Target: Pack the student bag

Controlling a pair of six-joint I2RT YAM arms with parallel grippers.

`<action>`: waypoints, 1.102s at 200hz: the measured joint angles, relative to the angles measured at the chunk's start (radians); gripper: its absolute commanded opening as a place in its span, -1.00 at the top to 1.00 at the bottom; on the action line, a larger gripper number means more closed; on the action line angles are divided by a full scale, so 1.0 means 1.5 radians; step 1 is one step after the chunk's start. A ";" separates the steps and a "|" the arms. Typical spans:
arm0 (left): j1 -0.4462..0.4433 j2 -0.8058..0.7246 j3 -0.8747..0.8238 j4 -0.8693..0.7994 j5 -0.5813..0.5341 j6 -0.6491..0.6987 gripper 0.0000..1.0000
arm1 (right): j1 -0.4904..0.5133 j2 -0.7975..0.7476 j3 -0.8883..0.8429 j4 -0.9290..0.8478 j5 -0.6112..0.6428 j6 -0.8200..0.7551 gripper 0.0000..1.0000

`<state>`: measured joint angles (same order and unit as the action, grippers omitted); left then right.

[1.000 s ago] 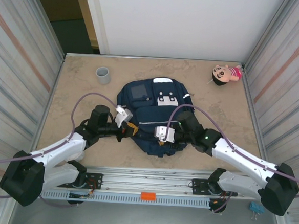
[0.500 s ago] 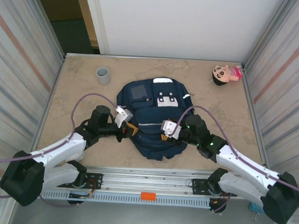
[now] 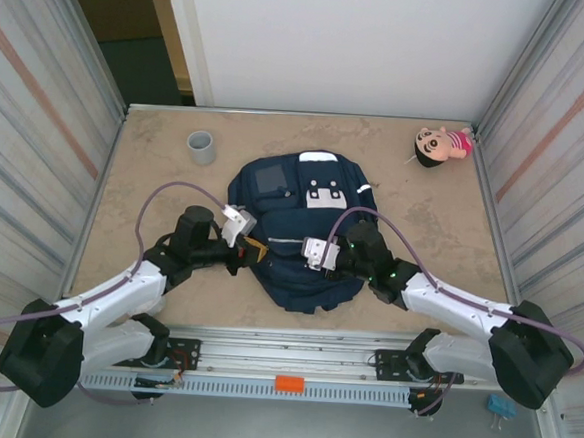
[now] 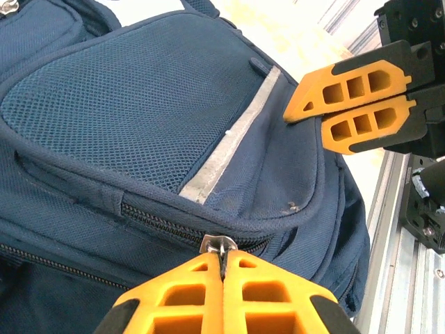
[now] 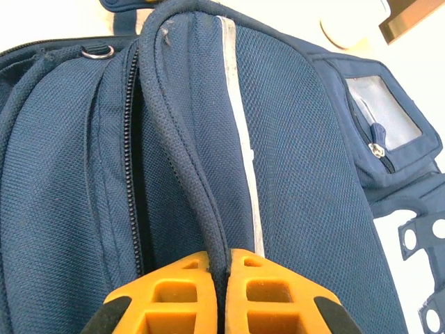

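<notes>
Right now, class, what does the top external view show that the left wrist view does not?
Top external, not left wrist: the grey cup and the doll. Left wrist, not top external: the metal zipper pull pinched in the left claw. Both: the student bag and the right claw, shut on its fabric.

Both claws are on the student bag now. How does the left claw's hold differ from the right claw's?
The left claw pinches a small metal zipper pull; the right claw pinches a thick piped seam that runs beside a zipper track. In the top view, the left claw reaches the student bag from the left and the right claw from the right. Both are shut, and both have orange fingers.
</notes>
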<state>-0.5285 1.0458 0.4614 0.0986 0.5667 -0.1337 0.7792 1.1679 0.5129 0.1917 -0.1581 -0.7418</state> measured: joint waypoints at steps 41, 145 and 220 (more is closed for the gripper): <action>-0.050 0.026 0.000 0.002 -0.042 -0.019 1.00 | 0.001 0.049 0.000 0.035 0.000 -0.003 1.00; -0.104 -0.005 -0.042 0.008 -0.149 -0.070 1.00 | -0.032 0.033 0.007 -0.007 -0.063 -0.035 1.00; -0.126 0.037 -0.055 0.072 -0.076 -0.035 1.00 | -0.026 0.060 0.022 -0.015 -0.080 -0.036 1.00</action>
<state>-0.7170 1.1011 0.3794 0.2073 0.4522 -0.1860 0.7399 1.2575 0.5465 0.1688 -0.2783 -0.7963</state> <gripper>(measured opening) 0.054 0.075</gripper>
